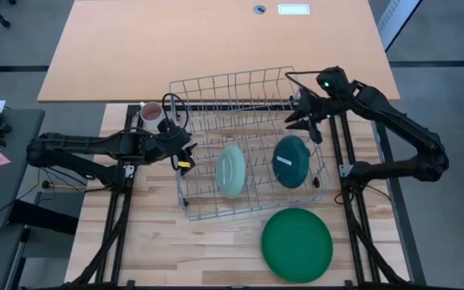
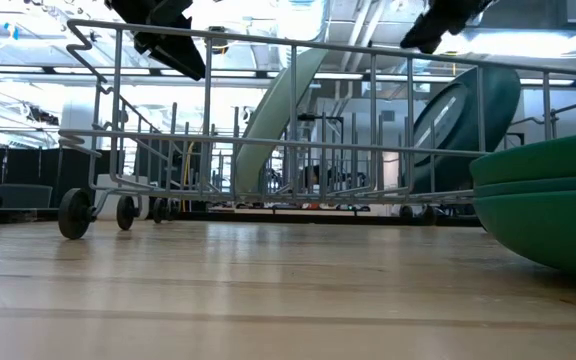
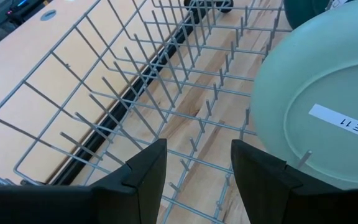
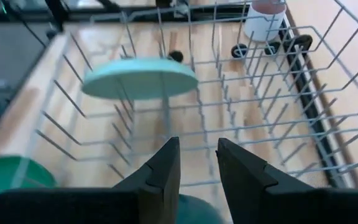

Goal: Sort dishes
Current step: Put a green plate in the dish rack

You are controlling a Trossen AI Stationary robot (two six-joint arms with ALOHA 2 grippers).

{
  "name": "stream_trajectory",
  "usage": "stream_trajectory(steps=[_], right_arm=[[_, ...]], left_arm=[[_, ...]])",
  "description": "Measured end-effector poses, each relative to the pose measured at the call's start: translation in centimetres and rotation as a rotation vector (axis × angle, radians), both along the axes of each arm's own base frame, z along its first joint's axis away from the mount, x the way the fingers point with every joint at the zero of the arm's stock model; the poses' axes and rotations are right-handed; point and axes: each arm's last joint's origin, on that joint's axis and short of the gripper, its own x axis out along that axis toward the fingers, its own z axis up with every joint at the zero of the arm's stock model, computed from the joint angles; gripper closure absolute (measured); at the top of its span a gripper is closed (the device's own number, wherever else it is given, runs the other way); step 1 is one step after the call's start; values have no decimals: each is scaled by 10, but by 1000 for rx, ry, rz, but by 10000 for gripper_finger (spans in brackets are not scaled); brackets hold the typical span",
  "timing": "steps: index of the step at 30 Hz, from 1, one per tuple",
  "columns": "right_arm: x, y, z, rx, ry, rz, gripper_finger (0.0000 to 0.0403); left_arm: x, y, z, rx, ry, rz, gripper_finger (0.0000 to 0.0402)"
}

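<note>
A wire dish rack (image 1: pixel 248 97) stands mid-table. In it the small pale mint plate (image 1: pixel 230 171) and the smaller dark teal plate (image 1: pixel 291 161) stand on edge between the tines, leaning. The large dark green plates (image 1: pixel 296 243) lie stacked flat on the table in front of the rack. My left gripper (image 1: pixel 185 151) is open and empty at the rack's left end, with the mint plate ahead of it (image 3: pixel 316 118). My right gripper (image 1: pixel 300 121) is open and empty above the rack's far right part, over the teal plate (image 4: pixel 191 210).
A pinkish-white mug (image 1: pixel 151 115) stands on the table just beyond the rack's far left corner. The rack's upright tines (image 3: pixel 185 124) and raised wire walls are below both grippers. A bare wooden tabletop (image 1: pixel 176 250) lies near the front left. The rack rolls on small wheels (image 2: pixel 73 212).
</note>
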Motion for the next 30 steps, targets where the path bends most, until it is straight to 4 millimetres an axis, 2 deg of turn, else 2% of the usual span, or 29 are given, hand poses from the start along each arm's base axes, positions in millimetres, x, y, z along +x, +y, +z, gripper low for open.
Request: stream_trajectory(steps=[6, 10, 16, 20, 25, 30], right_arm=[[-4, 30, 14, 100, -52, 13, 290], [-1, 54, 17, 178, -26, 33, 290], [2, 89, 7, 269, 151, -20, 290], [-1, 114, 0, 316, 297, -105, 290], [-6, 144, -4, 258, 359, -210, 290], [-7, 173, -2, 143, 247, -292, 290]], left_arm=[[0, 0, 0, -3, -3, 2, 229], [0, 0, 0, -17, -3, -15, 229], [5, -13, 0, -169, -34, -243, 229], [10, -33, 7, -138, -86, -411, 229], [14, -51, 18, -71, -184, -518, 229], [14, -62, 21, -74, -228, -562, 229]])
